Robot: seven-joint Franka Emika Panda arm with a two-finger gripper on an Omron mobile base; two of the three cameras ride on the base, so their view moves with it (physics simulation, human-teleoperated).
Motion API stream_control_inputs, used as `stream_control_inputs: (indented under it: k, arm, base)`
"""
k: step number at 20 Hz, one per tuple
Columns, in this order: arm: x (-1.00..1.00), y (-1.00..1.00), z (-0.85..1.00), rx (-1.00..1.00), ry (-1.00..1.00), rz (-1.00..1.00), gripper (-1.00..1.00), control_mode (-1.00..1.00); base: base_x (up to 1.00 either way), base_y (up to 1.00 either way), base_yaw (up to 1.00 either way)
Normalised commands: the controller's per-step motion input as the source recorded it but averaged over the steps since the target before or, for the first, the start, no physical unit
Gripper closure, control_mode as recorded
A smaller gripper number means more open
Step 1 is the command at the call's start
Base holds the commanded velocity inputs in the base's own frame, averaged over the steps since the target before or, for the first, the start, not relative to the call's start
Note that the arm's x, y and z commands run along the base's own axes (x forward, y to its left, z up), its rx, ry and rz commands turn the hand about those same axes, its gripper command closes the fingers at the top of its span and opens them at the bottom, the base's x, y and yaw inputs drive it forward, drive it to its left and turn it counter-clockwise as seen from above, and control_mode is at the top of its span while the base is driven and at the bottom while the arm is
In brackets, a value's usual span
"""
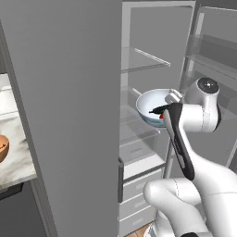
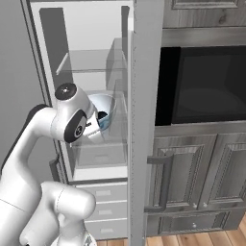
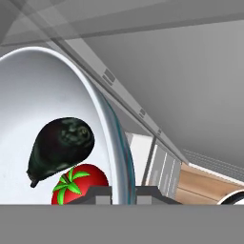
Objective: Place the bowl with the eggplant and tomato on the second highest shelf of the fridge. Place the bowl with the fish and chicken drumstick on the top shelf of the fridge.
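Note:
The wide white bowl (image 1: 149, 105) hangs inside the open fridge with my gripper (image 3: 123, 193) shut on its rim, one finger inside and one outside. In it lie the dark eggplant (image 3: 59, 147) and the red tomato (image 3: 80, 183), also seen as the eggplant (image 1: 157, 110) from the left base view. The bowl (image 2: 104, 114) sits below the top shelf (image 1: 144, 65) and just above the second highest shelf (image 1: 135, 128); I cannot tell if it touches that pane. An orange-brown bowl (image 1: 2, 148) stands on the counter at far left; the chicken drumstick and fish are out of view.
The grey fridge door (image 1: 69, 115) stands open on the left, seen edge-on as a door (image 2: 144, 120) from the right. Fridge drawers (image 1: 139, 185) lie below the shelves. A dark oven (image 2: 206, 81) and wooden cabinets (image 2: 192, 168) stand to the fridge's right.

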Motion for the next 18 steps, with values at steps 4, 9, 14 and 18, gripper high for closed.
stream_control_inputs:
  k: [4, 9, 14, 18]
  arm:
    - [0.20, 0.00, 0.00, 0.00, 0.00, 0.00, 1.00, -1.00]
    - [0.16, 0.00, 0.00, 0.00, 0.00, 0.00, 1.00, -1.00]
    - [0.00, 0.00, 0.00, 0.00, 0.00, 0.00, 1.00, -1.00]
    - [0.00, 0.00, 0.00, 0.00, 0.00, 0.00, 1.00, -1.00]
  base:
    - [0.00, 0.00, 0.00]
    - [0.00, 0.00, 0.00]
    - [0.00, 0.00, 0.00]
    - [0.00, 0.00, 0.00]
